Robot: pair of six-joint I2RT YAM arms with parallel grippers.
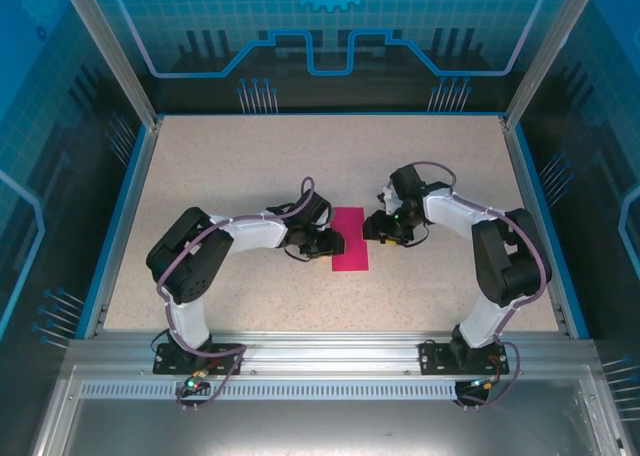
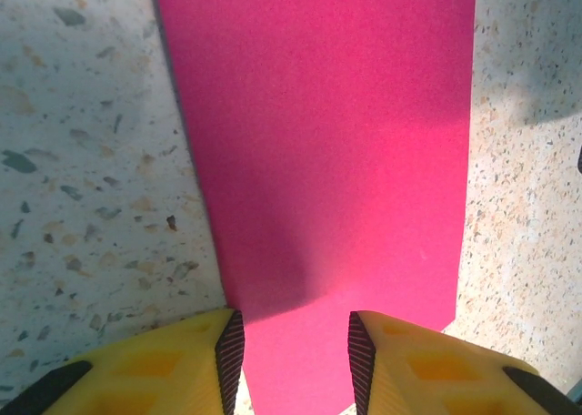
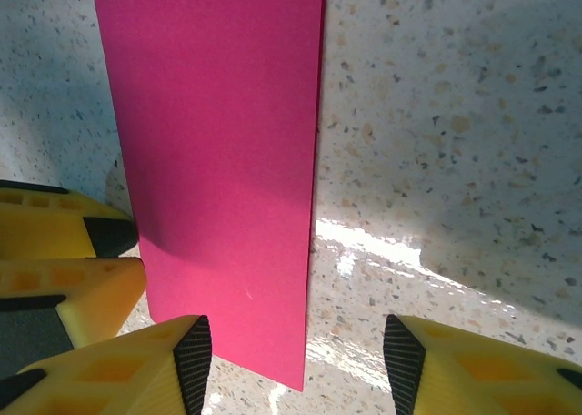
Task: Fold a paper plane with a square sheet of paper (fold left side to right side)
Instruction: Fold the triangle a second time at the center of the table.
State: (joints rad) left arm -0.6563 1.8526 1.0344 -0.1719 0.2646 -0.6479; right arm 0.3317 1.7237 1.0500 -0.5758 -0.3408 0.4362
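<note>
The magenta-pink paper (image 1: 349,239) lies flat on the table's middle as a narrow upright rectangle, about half as wide as it is long. My left gripper (image 1: 326,242) rests at its left edge, open. In the left wrist view the paper (image 2: 327,142) runs under and between the yellow fingers (image 2: 164,365), and the left gripper (image 2: 296,347) has nothing pinched. My right gripper (image 1: 379,226) stands at the paper's right edge, open. In the right wrist view the paper (image 3: 218,160) lies before the right gripper (image 3: 297,356), its corner reaching between the jaws.
The speckled beige table (image 1: 250,166) is framed by blue walls and aluminium posts (image 1: 110,51). The left gripper's yellow fingers (image 3: 68,251) show at the left of the right wrist view, close beside the paper. A bright glare patch (image 3: 382,251) lies on the table.
</note>
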